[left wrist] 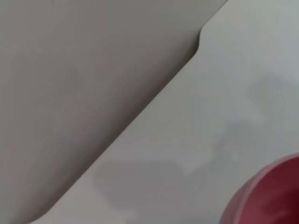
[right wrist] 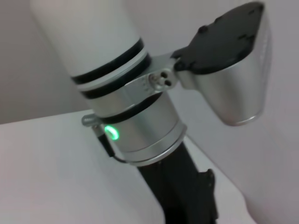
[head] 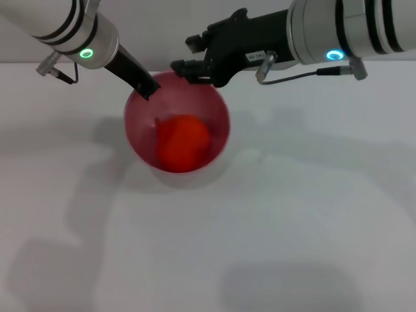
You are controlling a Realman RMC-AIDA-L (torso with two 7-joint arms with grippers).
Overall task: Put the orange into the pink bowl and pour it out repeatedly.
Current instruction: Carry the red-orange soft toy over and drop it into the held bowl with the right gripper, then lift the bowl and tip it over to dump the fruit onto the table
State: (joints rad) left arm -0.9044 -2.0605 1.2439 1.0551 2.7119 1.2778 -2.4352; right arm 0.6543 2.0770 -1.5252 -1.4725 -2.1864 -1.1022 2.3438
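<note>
Pink bowl point(head: 177, 123): glossy and opaque, held up above the white table point(head: 273, 227) by the left gripper, toward the far middle of the head view; its mouth faces up and a little toward the camera, so the inside shows. A slice of its rim point(left wrist: 261, 191) also shows in the left wrist view.
Orange point(head: 184, 141): inside the bowl, low against the near wall, seen through the bowl's open mouth. It is roundish, with no clear long axis, and which way its stem points cannot be told.
Left gripper point(head: 145, 86): reaches down from the upper left to the bowl's far-left rim. Its dark tip appears clamped on that rim, though the fingers themselves are hard to make out.
Right gripper point(head: 188, 54): comes in level from the right, just above the bowl's far rim. Its dark fingers point(head: 184, 65) stand apart with nothing between them.
Left arm point(right wrist: 117, 102): white and silver with a green ring light, filling the right wrist view.
Table: bare white surface, soft shadows of both arms lying across it.
</note>
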